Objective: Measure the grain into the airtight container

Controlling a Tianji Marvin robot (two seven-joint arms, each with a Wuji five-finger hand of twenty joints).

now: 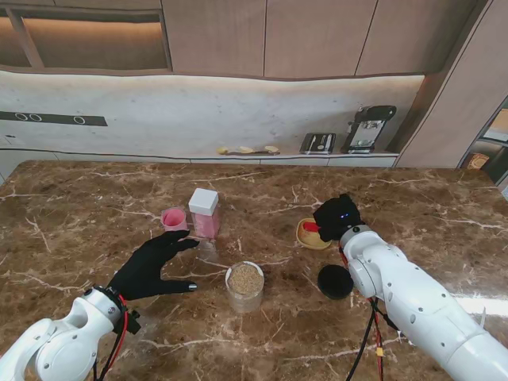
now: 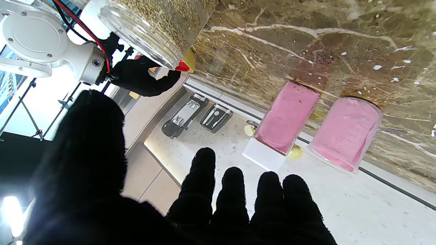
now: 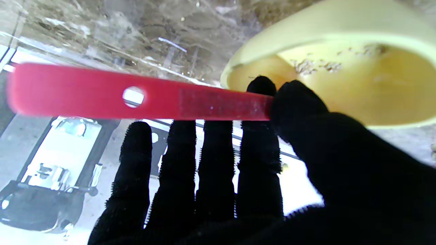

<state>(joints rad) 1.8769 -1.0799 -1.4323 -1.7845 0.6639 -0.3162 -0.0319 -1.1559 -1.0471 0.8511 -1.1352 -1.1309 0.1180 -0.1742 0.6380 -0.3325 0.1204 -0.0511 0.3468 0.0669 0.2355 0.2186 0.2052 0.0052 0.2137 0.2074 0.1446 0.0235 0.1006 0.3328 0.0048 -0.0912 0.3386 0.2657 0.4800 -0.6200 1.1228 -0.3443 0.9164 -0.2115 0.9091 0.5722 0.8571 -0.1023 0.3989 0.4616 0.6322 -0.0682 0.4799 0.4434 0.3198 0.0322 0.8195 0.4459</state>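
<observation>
Grain jar [image 1: 245, 286] stands open on the surface between our arms, left hand [image 1: 152, 267] spread and empty beside it, while our right hand [image 1: 337, 216] pinches the red scoop handle [image 3: 136, 96] at the yellow bowl [image 1: 310, 236], so scooping seems next.

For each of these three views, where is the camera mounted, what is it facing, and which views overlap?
Stand view: above the shoulders, looking down at the marble table; both arms, left hand and right hand show.
Left wrist view: along open fingers toward the pink cup and grain jar.
Right wrist view: along fingers toward the red handle and yellow bowl.
Stand and left wrist views share cup and jar.
</observation>
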